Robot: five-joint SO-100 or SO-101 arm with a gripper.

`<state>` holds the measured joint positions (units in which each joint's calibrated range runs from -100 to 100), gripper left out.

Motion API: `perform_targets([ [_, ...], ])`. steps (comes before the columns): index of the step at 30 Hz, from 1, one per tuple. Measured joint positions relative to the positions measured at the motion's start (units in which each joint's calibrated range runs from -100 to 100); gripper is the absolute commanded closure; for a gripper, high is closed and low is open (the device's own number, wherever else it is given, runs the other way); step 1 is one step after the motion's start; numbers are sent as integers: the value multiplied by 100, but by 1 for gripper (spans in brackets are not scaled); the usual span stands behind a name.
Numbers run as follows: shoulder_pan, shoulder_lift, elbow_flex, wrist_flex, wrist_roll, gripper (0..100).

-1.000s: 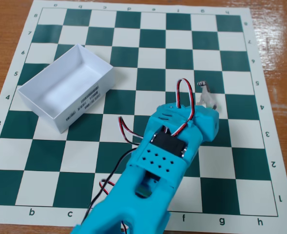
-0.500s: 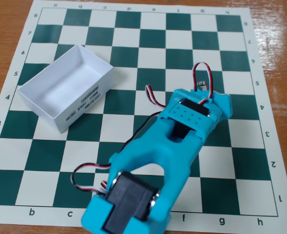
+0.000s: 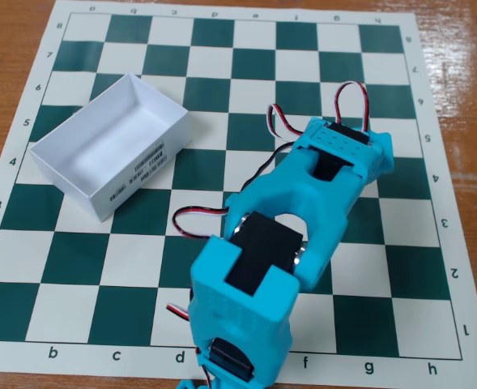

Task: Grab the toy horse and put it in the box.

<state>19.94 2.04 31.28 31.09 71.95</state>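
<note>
The toy horse is hidden; the blue arm covers the right-hand part of the board. The box (image 3: 143, 173) is a shallow white open-topped carton with a barcode label on its near long side. It sits at the left of the board, turned at an angle, with nothing inside. My blue gripper head (image 3: 347, 151) reaches from the bottom of the fixed view to the right-centre squares, far to the right of the box. Its fingers lie under the wrist housing, so I cannot see whether they are open or shut.
A green-and-white chessboard mat (image 3: 222, 65) covers a wooden table (image 3: 465, 49). Red, black and white servo wires (image 3: 351, 93) loop above the wrist. The arm's body (image 3: 254, 267) covers the bottom middle of the board.
The arm has stretched further up the board, and its head has moved over the spot where the horse's head last showed. The horse no longer shows. The box has not moved.
</note>
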Motion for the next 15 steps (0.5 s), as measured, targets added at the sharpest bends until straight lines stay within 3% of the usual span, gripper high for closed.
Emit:
perform_targets([
  [15, 0, 902, -807, -9, 167, 61],
])
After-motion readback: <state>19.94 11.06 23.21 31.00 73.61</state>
